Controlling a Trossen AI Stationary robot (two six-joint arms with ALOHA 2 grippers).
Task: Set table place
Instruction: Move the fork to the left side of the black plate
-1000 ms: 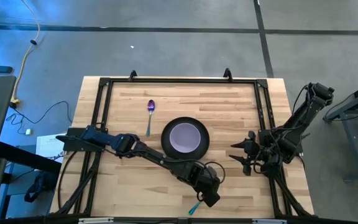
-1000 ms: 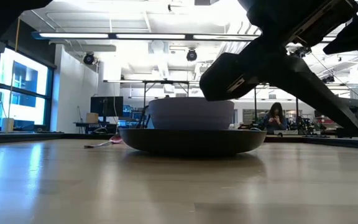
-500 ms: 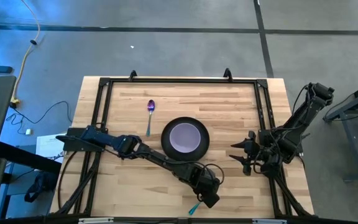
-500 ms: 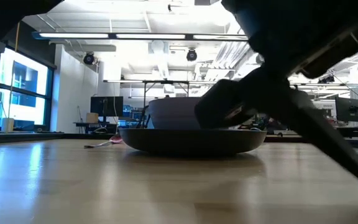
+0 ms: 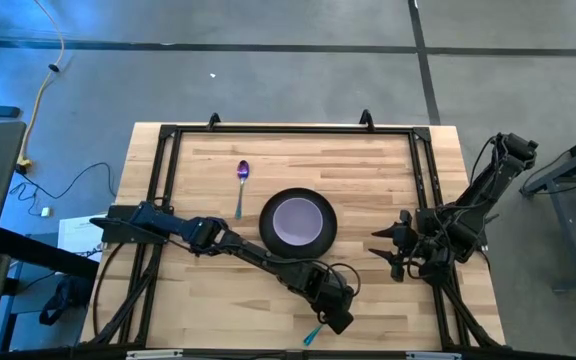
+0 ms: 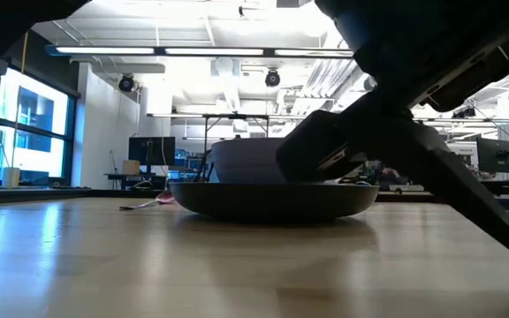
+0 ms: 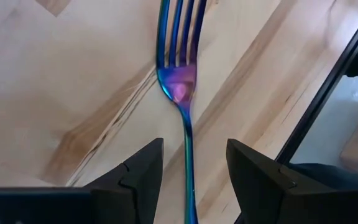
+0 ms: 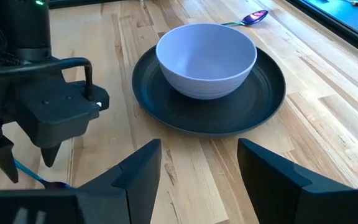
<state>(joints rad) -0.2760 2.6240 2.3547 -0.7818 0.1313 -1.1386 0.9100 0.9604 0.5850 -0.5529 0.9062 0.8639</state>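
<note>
The teal-handled fork point(image 7: 180, 81) lies flat on the table point(image 5: 368, 160) near its near edge, its handle end point(image 5: 312, 334) showing below my left gripper point(image 5: 334, 318). That gripper point(image 7: 191, 180) is open and low over the fork, one finger on each side of the handle with a gap to each. The dark grey plate point(image 5: 298, 221) sits mid-table with the lavender bowl point(image 5: 296, 220) standing in it. The purple-headed spoon point(image 5: 241, 183) lies left of the plate. My right gripper point(image 5: 376, 243) waits open, right of the plate.
A black metal frame point(image 5: 420, 180) runs round the tabletop. The near table edge is close behind the fork. Bare wood lies between the plate point(image 8: 210, 106) and my left gripper point(image 8: 27, 163). The room shows beyond the table in the low view.
My left gripper has come down toward the table over the fork, staying open. The fork, plate, bowl and spoon have kept their places.
</note>
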